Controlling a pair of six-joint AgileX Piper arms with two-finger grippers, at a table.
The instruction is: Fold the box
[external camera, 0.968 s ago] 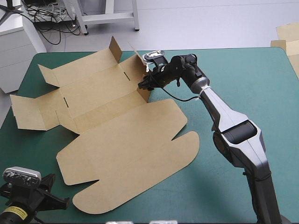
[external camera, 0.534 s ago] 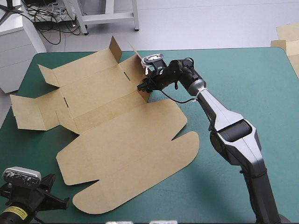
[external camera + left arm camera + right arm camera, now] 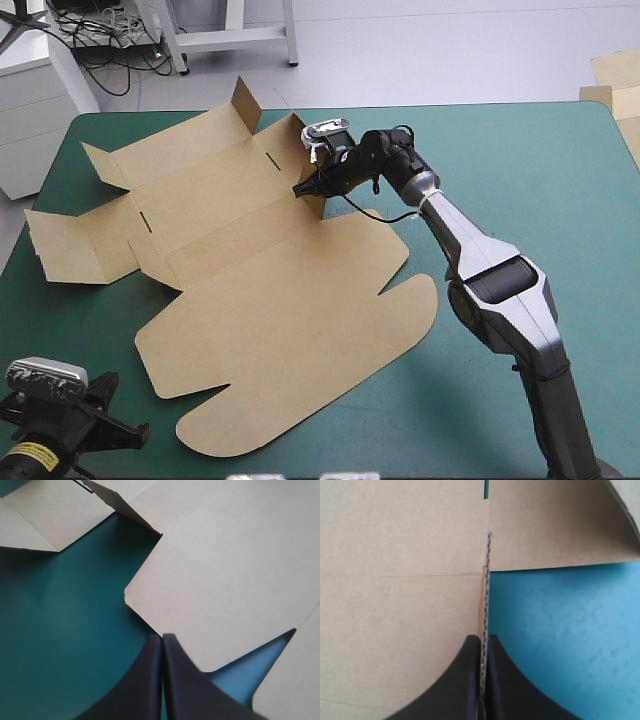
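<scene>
Box [image 3: 250, 300]: lying mostly flat on the table's [image 3: 500, 170] left half, sliding slightly rightward since just before, being pinched at its raised end flap [image 3: 300, 150] by the right gripper [image 3: 303, 187], with the left gripper [image 3: 162, 640] clenched empty near the lid's edge, probably dragging into position for wall-folding.

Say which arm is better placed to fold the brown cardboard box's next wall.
Right, probably: the right gripper is shut on a raised flap of the brown box; the left gripper is shut, empty, beside its near edge.
</scene>
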